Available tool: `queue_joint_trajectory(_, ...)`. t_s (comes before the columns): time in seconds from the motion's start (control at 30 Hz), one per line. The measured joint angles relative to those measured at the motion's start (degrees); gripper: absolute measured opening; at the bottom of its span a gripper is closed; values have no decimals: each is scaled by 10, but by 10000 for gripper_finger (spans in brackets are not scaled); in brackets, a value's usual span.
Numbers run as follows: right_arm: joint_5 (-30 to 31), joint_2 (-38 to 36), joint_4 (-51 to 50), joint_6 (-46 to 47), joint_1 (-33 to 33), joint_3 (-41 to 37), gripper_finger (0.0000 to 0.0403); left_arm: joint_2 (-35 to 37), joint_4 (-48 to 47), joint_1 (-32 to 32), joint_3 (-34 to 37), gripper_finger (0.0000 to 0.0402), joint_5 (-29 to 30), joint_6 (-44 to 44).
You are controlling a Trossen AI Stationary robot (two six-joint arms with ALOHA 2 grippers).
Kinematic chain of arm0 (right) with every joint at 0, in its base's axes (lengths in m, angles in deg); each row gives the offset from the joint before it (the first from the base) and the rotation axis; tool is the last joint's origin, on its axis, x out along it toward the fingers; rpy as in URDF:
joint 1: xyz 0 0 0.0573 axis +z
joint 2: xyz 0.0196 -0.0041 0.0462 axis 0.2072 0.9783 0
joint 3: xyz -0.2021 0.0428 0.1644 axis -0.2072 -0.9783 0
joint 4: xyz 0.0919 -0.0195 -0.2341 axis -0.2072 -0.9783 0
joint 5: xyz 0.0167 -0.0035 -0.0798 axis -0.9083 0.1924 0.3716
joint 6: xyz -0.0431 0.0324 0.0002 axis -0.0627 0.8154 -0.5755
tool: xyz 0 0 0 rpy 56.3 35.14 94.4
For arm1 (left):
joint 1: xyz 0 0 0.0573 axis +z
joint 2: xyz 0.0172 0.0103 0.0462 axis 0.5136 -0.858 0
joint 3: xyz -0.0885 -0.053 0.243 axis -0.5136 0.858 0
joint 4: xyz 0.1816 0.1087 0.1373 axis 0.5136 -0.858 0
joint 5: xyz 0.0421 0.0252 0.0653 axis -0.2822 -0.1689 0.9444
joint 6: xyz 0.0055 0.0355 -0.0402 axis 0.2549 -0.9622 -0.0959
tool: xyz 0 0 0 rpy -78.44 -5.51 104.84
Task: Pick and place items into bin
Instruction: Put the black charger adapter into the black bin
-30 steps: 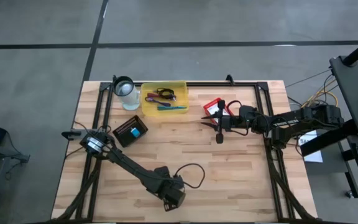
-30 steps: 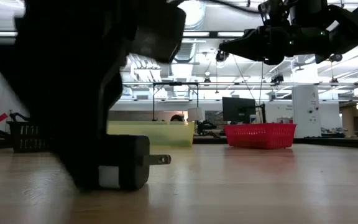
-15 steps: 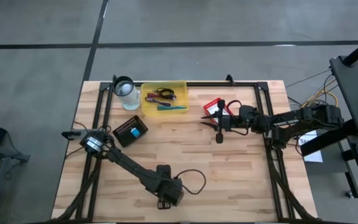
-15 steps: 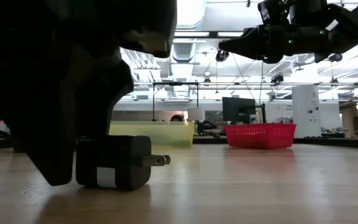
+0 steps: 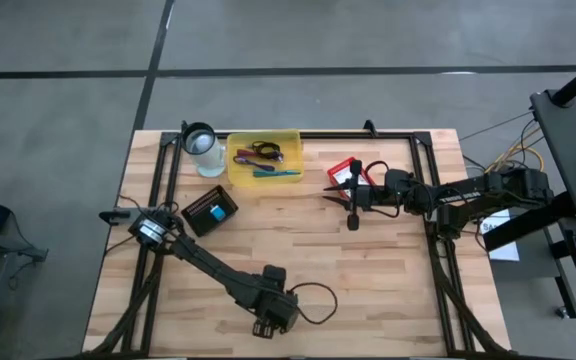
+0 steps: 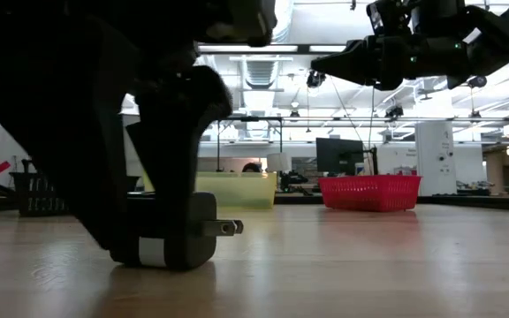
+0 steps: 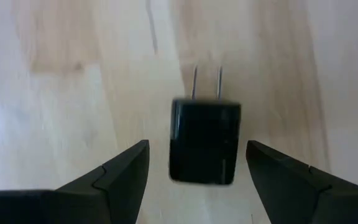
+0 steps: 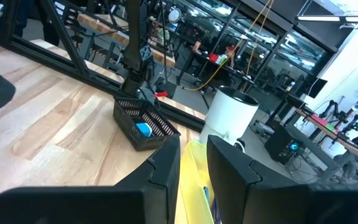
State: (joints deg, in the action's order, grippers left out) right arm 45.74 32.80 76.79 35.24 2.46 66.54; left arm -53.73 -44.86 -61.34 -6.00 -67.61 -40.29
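The left gripper (image 7: pixel 197 171) is down at the wooden table (image 5: pixel 388 290), its dark wedge-shaped fingers (image 7: pixel 120 171) spread wide on either side of a small black cube (image 7: pixel 204 148). This glossy, boxy plug adapter lies flat between them, untouched, its two metal prongs pointing away from the gripper. A thin black cable (image 5: pixel 313 300) loops just beside the gripper. The right gripper (image 5: pixel 330 191) hovers well apart, fingers nearly closed, beside a red mesh basket (image 5: pixel 343 171). The translucent yellow bin (image 5: pixel 263 158) holds the pens.
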Motion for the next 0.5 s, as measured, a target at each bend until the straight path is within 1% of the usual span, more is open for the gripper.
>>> queue_joint_trajectory(0.2, 0, 0, -3, 0, 0, 0, 68, 0, 42, 2, 0, 251, 2, -56)
queue_joint_trajectory(0.5, 0, 0, -4, 0, 0, 0, 68, 0, 39, 4, 5, 248, 5, -55)
